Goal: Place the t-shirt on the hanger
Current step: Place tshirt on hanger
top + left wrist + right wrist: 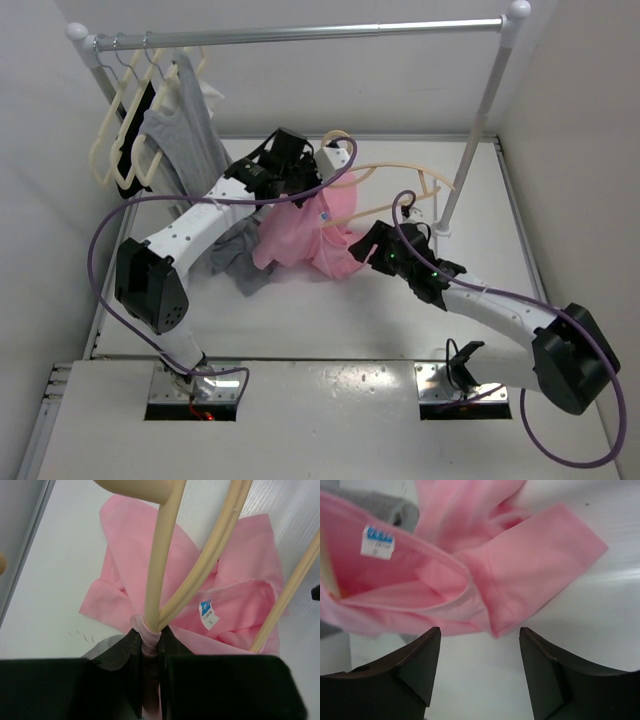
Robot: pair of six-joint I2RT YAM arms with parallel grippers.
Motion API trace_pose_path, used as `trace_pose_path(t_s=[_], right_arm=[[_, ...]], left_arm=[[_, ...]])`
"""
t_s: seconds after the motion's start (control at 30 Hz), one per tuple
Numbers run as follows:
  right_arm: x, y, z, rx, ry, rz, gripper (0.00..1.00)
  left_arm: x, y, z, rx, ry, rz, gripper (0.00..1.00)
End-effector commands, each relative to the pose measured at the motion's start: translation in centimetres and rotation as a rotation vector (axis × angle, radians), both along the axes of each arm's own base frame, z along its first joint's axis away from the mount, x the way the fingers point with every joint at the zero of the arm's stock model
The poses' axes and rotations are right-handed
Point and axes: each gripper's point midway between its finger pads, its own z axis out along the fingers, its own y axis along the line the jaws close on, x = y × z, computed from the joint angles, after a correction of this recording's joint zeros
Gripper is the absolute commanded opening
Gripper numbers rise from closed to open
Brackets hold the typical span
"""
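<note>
- At 10 o'clock in the top view, a bunch of cream hangers (122, 140) and a gray garment (185, 125) hang from the rail (300, 35).
- A gray cloth (237, 262) lies on the counter (330, 315), touching the 8 o'clock edge of the t-shirt (300, 235).
- The left hand (303, 180) is raised above the counter near the middle of the top view. The pink t-shirt drapes down from it toward 6 o'clock, and its lower part is bunched on the counter.
- In the left wrist view, the left hand (150, 639) has its fingers pressed together on the neck of the hanger (161, 565), where the peach rods meet. A strip of pink fabric is pinched in with the rods.
- From that grip the rods fan out toward 12 and 1 o'clock. The t-shirt (240, 550) spreads beneath them, and its blue-and-white label (208, 614) sits at 2 o'clock of the fingers.
- In the top view the hanger (385, 167) reaches from the left hand toward 3 o'clock, beyond the fabric.
- The right hand (358, 250) sits at the t-shirt's 4 o'clock edge, just beside the cloth.
- In the right wrist view, the right hand (480, 647) has its fingers spread apart and grips nothing. The t-shirt (535, 565) lies at 12 o'clock, just past the fingertips, with a folded sleeve nearest the gap and the label (379, 541) at 10 o'clock.
</note>
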Motion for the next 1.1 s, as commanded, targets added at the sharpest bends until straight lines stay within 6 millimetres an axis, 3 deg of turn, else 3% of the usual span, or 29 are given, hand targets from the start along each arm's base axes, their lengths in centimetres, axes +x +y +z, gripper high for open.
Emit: trace_pose_path(t_s=[0.0,0.1,0.2,0.37,0.4,0.5,0.53,0.63,0.77,0.87,0.9,0.97,1.0,1.03,1.07], right_arm=[[3.0,-0.5,3.5,0.177,-0.098,-0.209,0.65],[3.3,-0.4,2.4,0.190,-0.079,-0.233,0.61],[4.1,0.3,3.5,0.257,-0.133,-0.224,0.61],[5.0,1.4,2.2,0.199,-0.068,-0.207,0.61],[4.8,1.3,0.7,0.166,-0.032,-0.210,0.61],[4.9,2.6,0.3,0.212,-0.028,-0.164,0.63],[4.6,3.2,-0.7,0.213,0.000,-0.134,0.63],[4.7,4.9,-0.4,0.215,0.024,-0.057,0.63],[4.6,5.0,-1.0,0.179,0.040,-0.020,0.63],[4.4,5.7,-2.2,0.186,0.082,0.005,0.49],[4.6,5.7,-2.3,0.195,0.088,0.012,0.35],[4.7,5.8,-2.5,0.197,0.085,0.012,0.18],[4.7,5.8,-2.5,0.206,0.091,0.006,0.00],[4.7,4.9,-3.3,0.192,0.108,-0.027,0.00],[4.7,4.3,-3.4,0.177,0.100,-0.055,0.00]], left_arm=[[0.4,-0.9,4.7,-0.113,-0.081,0.016,0.00],[0.3,-1.0,4.7,-0.124,-0.071,0.016,0.00],[0.0,-1.4,4.7,-0.131,-0.064,0.013,0.00],[0.0,-1.4,4.7,-0.131,-0.064,0.013,0.00],[0.0,-1.4,4.6,-0.136,-0.059,0.018,0.00],[0.1,-1.5,4.8,-0.141,-0.066,0.017,0.00],[0.2,-1.6,5.2,-0.146,-0.074,0.017,0.00],[0.3,-1.6,5.4,-0.151,-0.082,0.017,0.00],[0.7,-1.7,5.6,-0.152,-0.094,0.025,0.00],[1.2,-2.1,6.1,-0.165,-0.099,0.030,0.00],[1.2,-2.3,6.6,-0.176,-0.106,0.022,0.00],[1.1,-2.4,6.6,-0.186,-0.096,0.020,0.00],[1.1,-2.4,6.6,-0.186,-0.096,0.020,0.00],[0.9,-2.3,6.0,-0.176,-0.081,0.021,0.00],[0.6,-2.3,6.8,-0.183,-0.096,0.007,0.00]])
